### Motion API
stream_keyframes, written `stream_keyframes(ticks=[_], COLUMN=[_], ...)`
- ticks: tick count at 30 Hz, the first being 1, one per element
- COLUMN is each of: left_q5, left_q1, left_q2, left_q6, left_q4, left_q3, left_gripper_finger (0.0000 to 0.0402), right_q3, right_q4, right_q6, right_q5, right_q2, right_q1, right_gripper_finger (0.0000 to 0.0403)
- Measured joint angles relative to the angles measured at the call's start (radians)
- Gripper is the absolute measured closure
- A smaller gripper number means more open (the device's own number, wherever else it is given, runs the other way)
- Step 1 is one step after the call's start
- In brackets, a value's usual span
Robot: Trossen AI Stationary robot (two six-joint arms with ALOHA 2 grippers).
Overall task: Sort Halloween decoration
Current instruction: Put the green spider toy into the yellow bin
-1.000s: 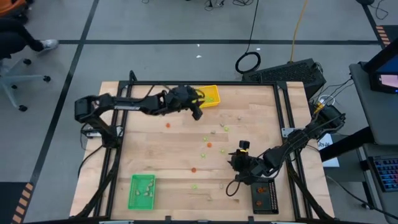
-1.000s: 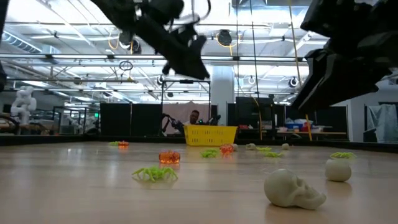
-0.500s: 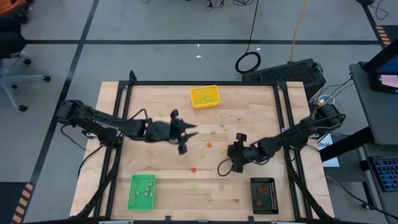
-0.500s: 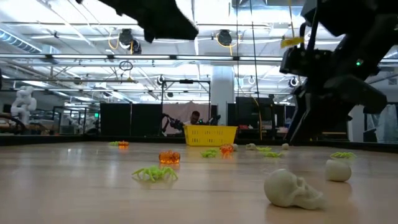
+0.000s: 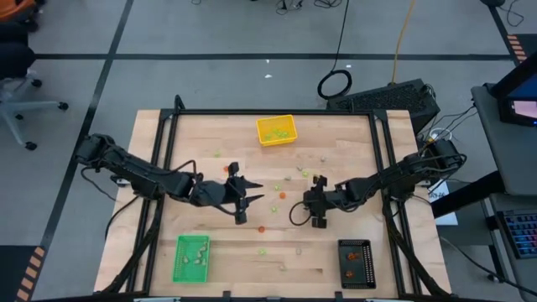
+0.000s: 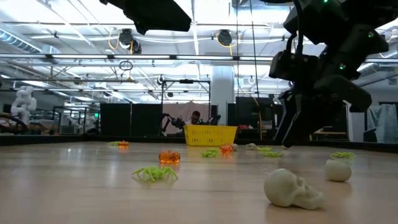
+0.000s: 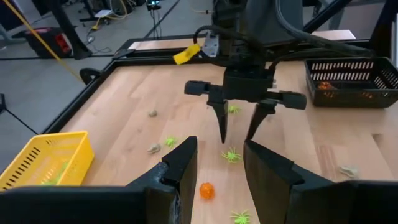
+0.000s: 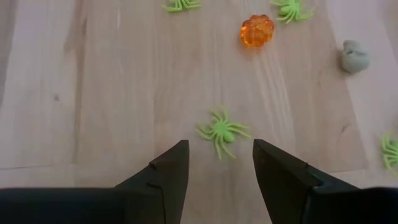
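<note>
Tiny Halloween decoration pieces lie scattered on the wooden table [image 5: 210, 226]: orange pumpkins [image 7: 206, 190], light green spiders [image 8: 222, 132] and pale skulls [image 6: 292, 188]. My left gripper [image 7: 217, 168] hovers open and empty over the table's middle [image 5: 247, 200], with an orange pumpkin on the table below and ahead of its fingers. My right gripper [image 8: 217, 168] faces it from the right [image 5: 313, 208]. It slants down, open and empty, above a green spider that lies on the wood just ahead of its fingertips.
A yellow tray [image 5: 275, 130] holding green pieces stands at the far edge. A green tray [image 5: 191, 257] is at the near left and a black tray [image 5: 357, 262] with orange pieces at the near right. The two grippers stand close together mid-table.
My left gripper has left the yellow tray and swung toward the near edge, to the table's middle. My right gripper has come away from the black tray toward the middle and sunk lower over the green spider.
</note>
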Motion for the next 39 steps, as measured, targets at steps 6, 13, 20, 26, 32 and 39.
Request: stream_keyframes(ticks=[6, 13, 20, 26, 32, 39], left_q5=[-0.004, -0.004, -0.004, -0.004, -0.004, -0.004], left_q1=[-0.009, -0.009, -0.016, -0.023, -0.022, -0.022], left_q2=[0.0, 0.0, 0.0, 0.001, 0.008, 0.048], left_q6=[0.0, -0.005, -0.004, -0.003, -0.004, -0.005], left_q4=[0.0, 0.0, -0.006, -0.007, -0.008, -0.01], left_q3=[0.0, 0.001, 0.002, 0.002, 0.002, 0.002], left_gripper_finger=[0.0269, 0.0269, 0.0269, 0.0269, 0.0269, 0.0269], right_q3=[0.0, 0.002, 0.005, 0.004, 0.003, 0.0], right_q4=[-0.001, 0.033, 0.075, 0.068, 0.067, 0.135], right_q6=[-0.028, -0.03, 0.003, 0.006, 0.002, -0.039], right_q5=[0.0, -0.048, -0.048, -0.051, -0.05, -0.05], right_q2=[0.004, 0.083, 0.134, 0.136, 0.138, 0.139], right_q1=[-0.02, -0.041, -0.042, -0.042, -0.042, -0.039], right_gripper_finger=[0.0234, 0.0234, 0.0247, 0.0307, 0.0385, 0.0402])
